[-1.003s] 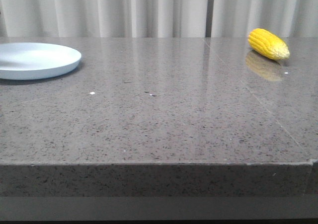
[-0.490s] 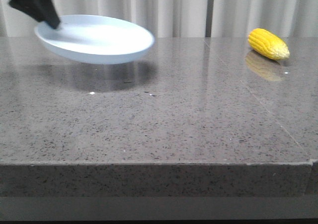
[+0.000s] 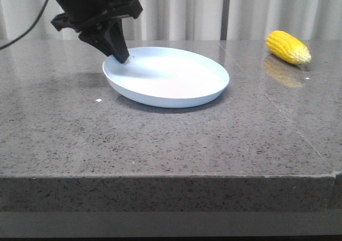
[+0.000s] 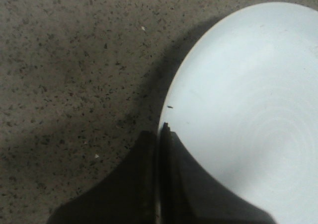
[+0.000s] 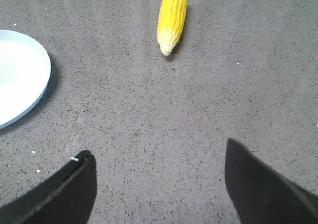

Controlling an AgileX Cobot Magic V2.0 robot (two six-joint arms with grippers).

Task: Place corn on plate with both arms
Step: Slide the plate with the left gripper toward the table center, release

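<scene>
The pale blue-white plate (image 3: 171, 79) rests on the grey stone table near its middle. My left gripper (image 3: 122, 56) is shut on the plate's far left rim; in the left wrist view its black fingers (image 4: 171, 184) clamp the edge of the plate (image 4: 248, 114). The yellow corn (image 3: 288, 47) lies on the table at the far right. In the right wrist view the corn (image 5: 172, 18) lies ahead of my right gripper (image 5: 159, 152), which is open and empty above bare table. A part of the plate (image 5: 20, 75) shows there too. The right arm is out of the front view.
The table's front edge (image 3: 171, 178) runs across the front view. White curtains (image 3: 176, 11) hang behind the table. A black cable (image 3: 26, 30) trails from the left arm.
My left gripper has carried the plate from the table's far left, through the air, to the right and down onto the middle of the table. The corn has not moved.
</scene>
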